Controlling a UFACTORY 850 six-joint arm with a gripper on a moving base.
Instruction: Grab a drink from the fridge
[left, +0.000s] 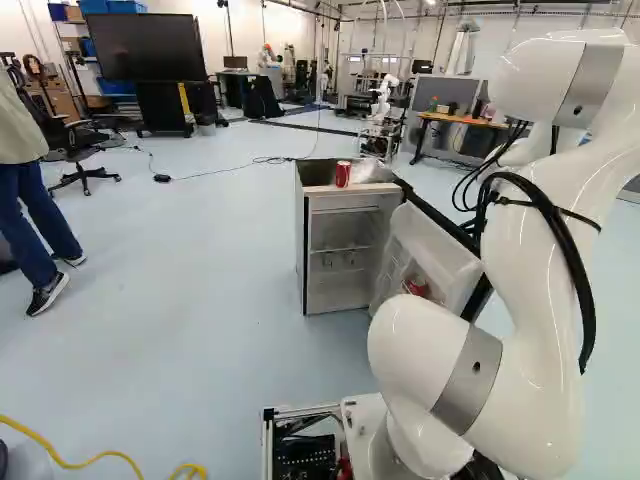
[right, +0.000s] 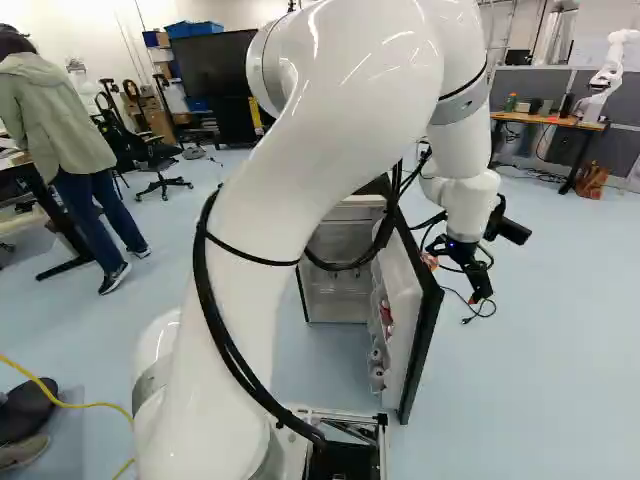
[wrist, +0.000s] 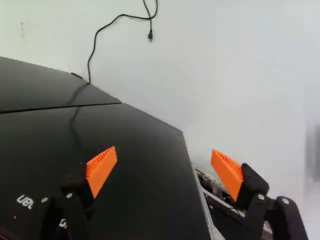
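Its fingers (wrist: 101, 170) spread and empty, beside the outer face of the door (right: 427, 320), the gripper (wrist: 162, 155) should round the door's free edge well clear before reaching for the cans (left: 417, 288) on its inner side.

The open fridge door (right: 404, 300) stands like a wall between the gripper (right: 481, 292) and the shelves (left: 340, 249). Left of the door in both base views, the fridge's (left: 340, 301) front offers a way in. On its top, a red can (left: 342, 175) and a clear bag (left: 372, 172) obstruct a low pass over.
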